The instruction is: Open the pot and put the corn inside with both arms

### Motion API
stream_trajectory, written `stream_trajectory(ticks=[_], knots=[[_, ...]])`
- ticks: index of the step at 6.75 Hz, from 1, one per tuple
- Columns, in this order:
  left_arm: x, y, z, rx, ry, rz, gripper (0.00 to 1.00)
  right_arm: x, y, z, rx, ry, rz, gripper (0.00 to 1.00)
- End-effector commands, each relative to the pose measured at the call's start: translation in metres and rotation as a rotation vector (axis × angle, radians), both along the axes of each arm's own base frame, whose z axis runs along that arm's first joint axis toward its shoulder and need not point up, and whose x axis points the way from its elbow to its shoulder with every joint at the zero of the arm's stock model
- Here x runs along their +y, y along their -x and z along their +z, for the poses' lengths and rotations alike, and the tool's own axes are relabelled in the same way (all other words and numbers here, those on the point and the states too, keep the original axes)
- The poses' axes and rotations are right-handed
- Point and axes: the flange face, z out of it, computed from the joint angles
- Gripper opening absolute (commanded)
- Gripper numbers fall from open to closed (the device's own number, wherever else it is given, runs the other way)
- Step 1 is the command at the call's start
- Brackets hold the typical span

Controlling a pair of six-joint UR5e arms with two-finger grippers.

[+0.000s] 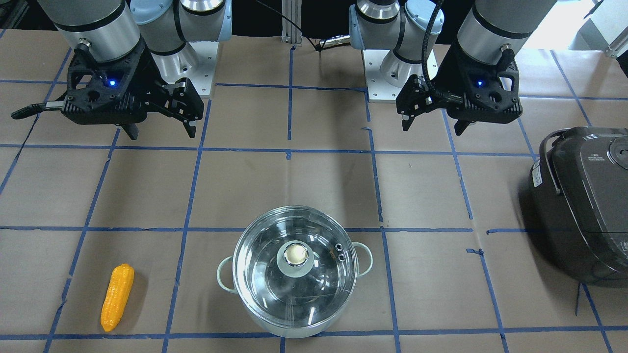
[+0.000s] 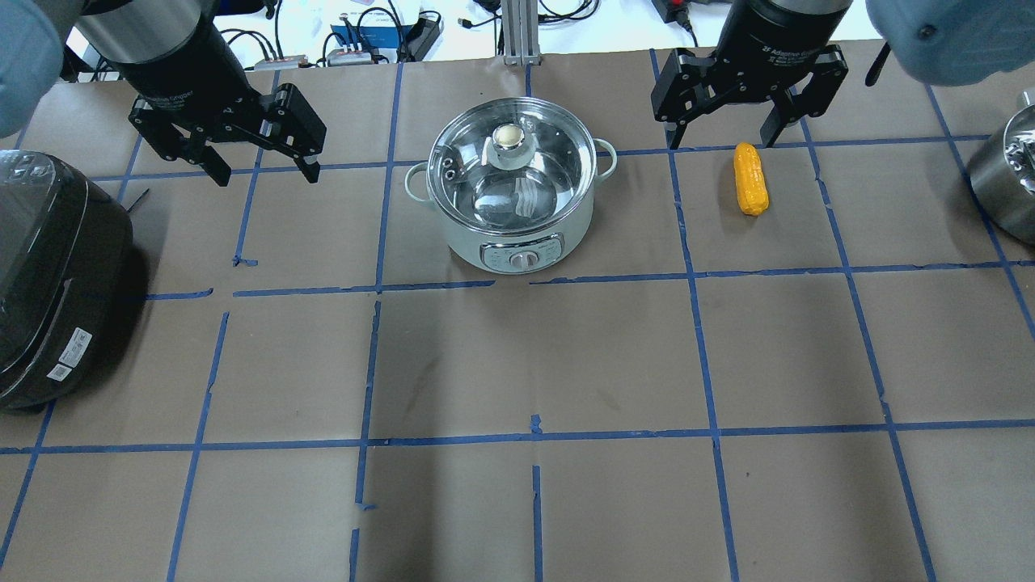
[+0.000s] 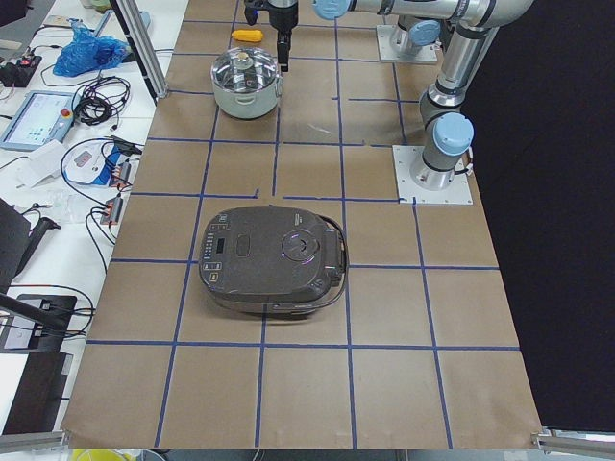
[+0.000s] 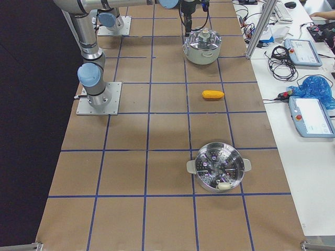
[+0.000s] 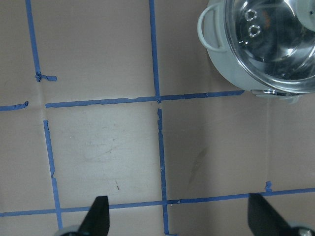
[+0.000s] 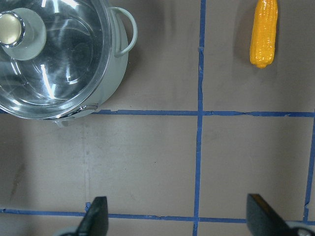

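Hovering: left claw (image 2: pixel 265 174) and right claw (image 2: pixel 720 141) were spread, empty | pot (image 2: pixel 517 242) sat lidded between them, corn (image 2: pixel 750 179) lay apart on its right | next, as judged: centre left claw over knob (image 2: pixel 508 137), lift straight.

a robotics lab: tape-gridded table (image 2: pixel 517 364), teach pendants (image 4: pixel 312 116), loose cables (image 3: pixel 96 94).

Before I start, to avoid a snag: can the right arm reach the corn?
Probably yes: the right gripper hangs open, and the corn lies alone on its side of the pot, with nothing between them.
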Motion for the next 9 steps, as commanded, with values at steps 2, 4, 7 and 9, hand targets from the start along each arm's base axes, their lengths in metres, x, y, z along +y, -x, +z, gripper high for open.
stream_trajectory(ticks=[2,4,7,9], knots=[[-0.002,0.000,-0.002,-0.003,-0.005,-0.001,1.00,0.000,0.001,0.000,0.003,0.000,-0.002,1.00],[-0.029,0.021,-0.002,-0.003,0.029,-0.037,1.00,-0.006,0.025,-0.009,0.018,-0.030,-0.046,1.00],[-0.090,0.131,-0.064,0.026,0.097,-0.006,1.00,-0.092,0.122,-0.089,0.019,-0.023,-0.120,1.00],[-0.104,0.190,-0.088,0.138,0.114,0.011,1.00,-0.142,0.164,-0.175,0.039,-0.033,-0.085,1.00]])
